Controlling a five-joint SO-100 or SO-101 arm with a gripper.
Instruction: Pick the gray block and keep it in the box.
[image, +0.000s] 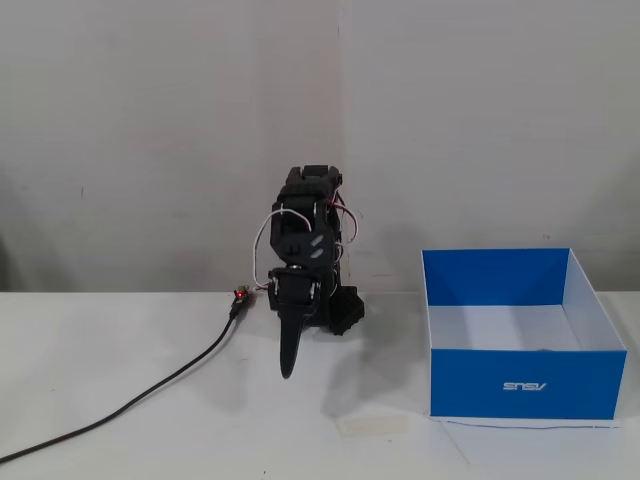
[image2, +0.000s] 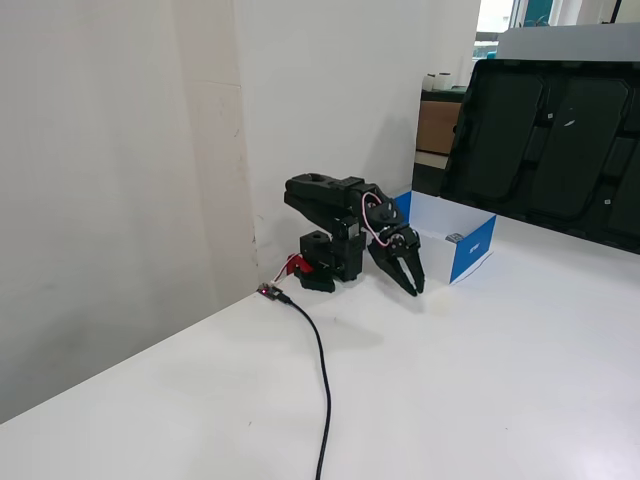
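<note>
One black cable (image: 150, 392) crosses the white surface (image: 180, 440) at left. One black arm folded, its jaws (image: 287, 368) pointing down, clenched, empty. One pale tape strip (image: 371, 425) near. One blue cardboard box (image: 523, 384) at right; one small gray block (image2: 454, 238) inside it.

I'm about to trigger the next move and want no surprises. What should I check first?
1. Gray block in the box: ok, a small gray thing sits inside it.
2. Gripper empty: ok, the fingers hold nothing.
3. Arm clear of the box: ok, it is folded beside the box, not touching it.
4. Cable clear of the fingers: ok, it lies on the side away from the box.
5. Block's exact pose: cannot tell, too small.
</note>
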